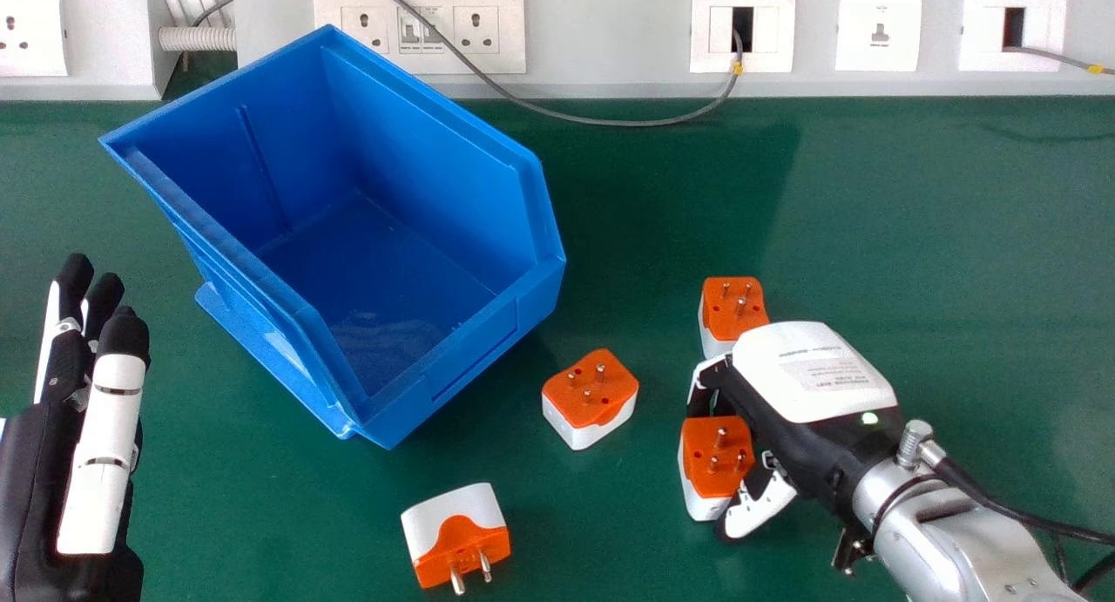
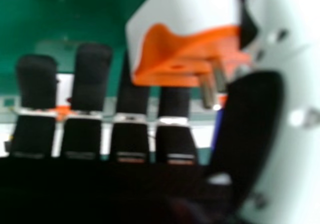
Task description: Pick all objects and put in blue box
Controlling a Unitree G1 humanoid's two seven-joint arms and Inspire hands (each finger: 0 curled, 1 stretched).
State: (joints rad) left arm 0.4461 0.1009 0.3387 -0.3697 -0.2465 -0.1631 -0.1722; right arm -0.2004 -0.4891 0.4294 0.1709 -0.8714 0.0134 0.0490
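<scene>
The blue box stands left of centre in the head view, with its floor visible. My right hand reaches over a white-and-orange plug adapter, which lies between its thumb and fingers. In the right hand view that adapter is beside the thumb, and the fingers of my right hand look straight. Another adapter sits just beyond this hand. A third adapter is right of the box, pins up; a fourth lies nearer, pins towards me. My left hand is open at the left edge.
Wall sockets line a grey panel behind the green table. A grey cable droops onto the table's back edge, behind the box. A black cable runs along my right forearm.
</scene>
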